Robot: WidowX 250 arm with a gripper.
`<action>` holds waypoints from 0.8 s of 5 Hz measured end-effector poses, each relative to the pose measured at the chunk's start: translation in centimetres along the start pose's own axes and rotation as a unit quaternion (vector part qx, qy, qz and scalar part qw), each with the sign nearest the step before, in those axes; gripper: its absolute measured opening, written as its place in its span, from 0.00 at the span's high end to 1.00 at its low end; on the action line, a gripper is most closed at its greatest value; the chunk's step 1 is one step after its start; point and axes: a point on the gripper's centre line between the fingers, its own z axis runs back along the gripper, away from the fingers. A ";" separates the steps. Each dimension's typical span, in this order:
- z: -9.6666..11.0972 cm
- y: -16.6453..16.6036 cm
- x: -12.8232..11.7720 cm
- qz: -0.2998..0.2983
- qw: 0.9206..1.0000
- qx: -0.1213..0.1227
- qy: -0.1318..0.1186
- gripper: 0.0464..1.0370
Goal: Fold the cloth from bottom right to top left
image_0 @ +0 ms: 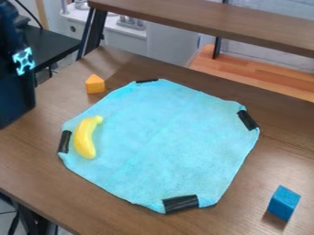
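The light blue cloth (162, 137) lies spread flat on the brown table, turned like a diamond. Black tape pieces mark its corners: one at the top, one at the right, one at the bottom and one at the left. A yellow banana (86, 137) rests on the cloth near its left corner. Part of the black arm stands at the upper left edge of the view, to the left of the cloth and apart from it.
An orange block (95, 84) with a pointed top stands beyond the cloth's upper left side. A blue block (283, 203) stands at the lower right. A raised brown shelf (215, 20) crosses above the table's (36, 160) far side.
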 end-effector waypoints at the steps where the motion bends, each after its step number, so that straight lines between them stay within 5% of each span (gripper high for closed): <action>1: -0.4 0.1 0.0 0.012 1.000 0.008 -0.001 0.04; 2: -2.2 -2.0 1.6 0.070 0.991 0.060 -0.095 0.04; 3: -3.8 -3.9 4.4 0.107 0.973 0.090 -0.182 0.04; 4: -6.1 -5.5 8.4 0.121 0.967 0.091 -0.204 0.04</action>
